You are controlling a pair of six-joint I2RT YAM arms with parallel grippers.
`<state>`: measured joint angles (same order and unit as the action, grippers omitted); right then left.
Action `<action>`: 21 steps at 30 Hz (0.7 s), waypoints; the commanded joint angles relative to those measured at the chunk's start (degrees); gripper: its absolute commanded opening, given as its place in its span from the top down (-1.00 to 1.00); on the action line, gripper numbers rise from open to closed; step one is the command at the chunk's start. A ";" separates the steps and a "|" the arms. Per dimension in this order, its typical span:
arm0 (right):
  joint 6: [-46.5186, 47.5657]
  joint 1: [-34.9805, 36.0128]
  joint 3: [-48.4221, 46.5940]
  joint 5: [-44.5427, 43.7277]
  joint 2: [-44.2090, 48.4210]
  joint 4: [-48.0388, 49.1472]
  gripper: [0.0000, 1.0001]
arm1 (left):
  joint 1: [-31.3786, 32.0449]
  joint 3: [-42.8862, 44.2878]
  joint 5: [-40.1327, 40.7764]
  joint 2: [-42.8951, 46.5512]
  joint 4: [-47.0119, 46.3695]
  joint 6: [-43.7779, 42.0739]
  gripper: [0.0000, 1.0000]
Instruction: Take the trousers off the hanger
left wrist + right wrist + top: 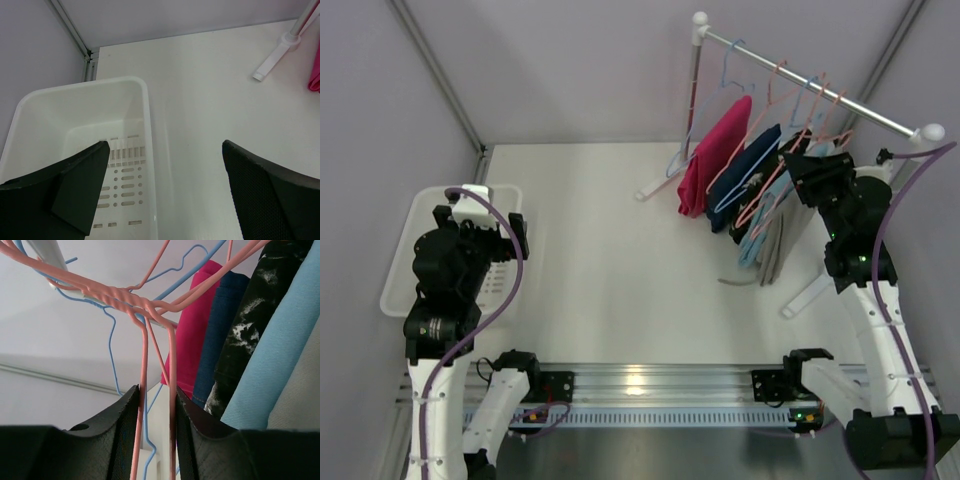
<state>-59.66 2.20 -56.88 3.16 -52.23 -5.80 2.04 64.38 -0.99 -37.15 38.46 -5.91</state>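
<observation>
Hovering over the near end of the white bin (80,86), the left tool (165,150) has its fingers spread wide and nothing between them. The bin sits at the left edge of the tabletop (620,270).

Farther back on the right, the right tool (157,392) is raised among the hangers on the rack. Its fingers are drawn close together with two wires of a pink hanger (125,296) running down between them, one against each inner face. It is not clamped on that hanger yet, as the fingers are still partly open.

Just beside the tool hang the light grey trousers (776,252) and, touching them on the left, the light sky-blue trousers (758,235). Both are draped over hangers, with their lower ends close above the tabletop. In the wrist view the sky-blue cloth fills the right side, with the grey at the very edge.

Beyond them along the rail (820,85) hang a black patterned garment (250,315), a navy garment (745,175) and a magenta garment (715,155), with bare blue and pink hangers among them.
</observation>
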 commanded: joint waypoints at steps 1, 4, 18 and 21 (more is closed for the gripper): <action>0.42 1.14 0.46 -0.26 1.07 -3.34 0.37 | 0.24 0.39 0.38 0.06 -3.48 0.11 -0.98; 0.24 1.14 0.54 -0.35 1.95 -4.30 0.35 | 0.15 0.57 0.38 0.23 -3.13 -0.15 -0.98; -0.11 0.97 3.18 -1.49 7.66 -6.94 0.13 | 0.15 0.57 0.38 0.58 -2.77 -0.42 -0.98; -0.11 0.97 3.53 -1.31 7.93 -7.03 0.20 | 0.24 0.48 0.38 0.41 -3.04 -0.42 -0.98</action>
<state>-59.79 2.42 -53.69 2.48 -45.04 -11.55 2.04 64.38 -0.78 -36.88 38.48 -5.98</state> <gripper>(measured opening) 0.412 0.990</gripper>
